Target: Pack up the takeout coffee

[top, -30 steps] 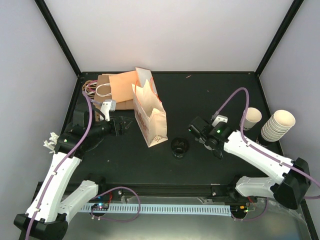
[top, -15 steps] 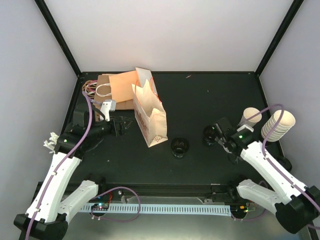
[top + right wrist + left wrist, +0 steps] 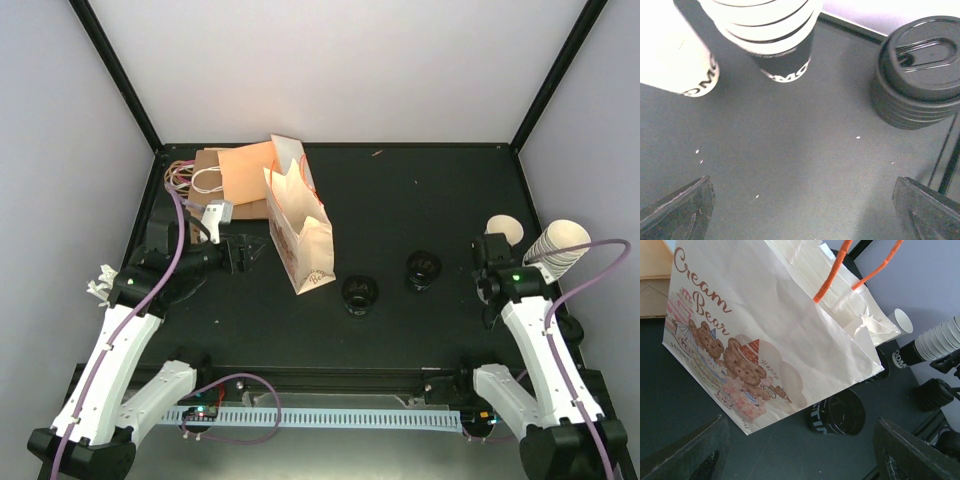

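The takeout coffee (image 3: 503,231) is a small cream cup with dark print, standing at the table's right side; it shows in the right wrist view's top left (image 3: 677,57) and far off in the left wrist view (image 3: 902,321). My right gripper (image 3: 487,256) sits just to its near left, open (image 3: 802,212), with only bare table between its fingers (image 3: 677,210). A cream printed paper bag (image 3: 300,236) stands open left of centre. My left gripper (image 3: 246,252) is open beside the bag's left face (image 3: 760,335), holding nothing (image 3: 800,460).
A tall stack of nested cream cups (image 3: 556,250) (image 3: 772,30) stands right of the single cup, with a pile of black lids (image 3: 917,75) nearby. Two black cups (image 3: 359,293) (image 3: 423,270) sit mid-table. Flat paper bags (image 3: 235,178) lie at the back left.
My right arm has swung from mid-table to the right, away from the second black cup and up to the cream cup. The left arm has not moved.
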Controlling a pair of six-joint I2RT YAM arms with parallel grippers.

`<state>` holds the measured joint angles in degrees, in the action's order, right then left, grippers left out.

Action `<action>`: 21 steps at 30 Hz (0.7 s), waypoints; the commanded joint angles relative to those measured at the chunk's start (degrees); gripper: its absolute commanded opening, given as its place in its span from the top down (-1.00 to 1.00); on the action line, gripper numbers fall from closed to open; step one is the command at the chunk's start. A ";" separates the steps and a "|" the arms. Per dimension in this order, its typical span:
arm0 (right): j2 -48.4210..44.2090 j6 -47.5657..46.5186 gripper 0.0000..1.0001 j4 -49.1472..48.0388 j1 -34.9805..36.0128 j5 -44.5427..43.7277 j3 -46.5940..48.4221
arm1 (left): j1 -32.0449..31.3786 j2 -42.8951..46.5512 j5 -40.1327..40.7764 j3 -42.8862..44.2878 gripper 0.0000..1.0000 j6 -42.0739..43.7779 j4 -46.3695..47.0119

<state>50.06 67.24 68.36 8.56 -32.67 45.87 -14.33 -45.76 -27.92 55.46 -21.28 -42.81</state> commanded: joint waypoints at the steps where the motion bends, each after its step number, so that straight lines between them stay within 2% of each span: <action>1: -0.41 -0.09 -1.00 0.20 -5.60 -2.25 -0.26 | 0.26 -0.57 -2.66 3.22 -0.62 1.77 -1.09; 8: -0.77 2.68 -0.99 0.30 -13.37 -1.81 -1.90 | 0.26 -1.83 -6.42 3.73 -0.62 3.24 -0.74; 21: -2.70 4.07 -0.98 1.46 -21.38 -3.90 0.09 | 0.28 -0.82 -8.77 2.87 -0.62 3.99 -0.31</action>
<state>48.71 68.58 69.52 -10.90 -33.52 44.23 -14.33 -47.62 -34.76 56.97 -18.02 -43.48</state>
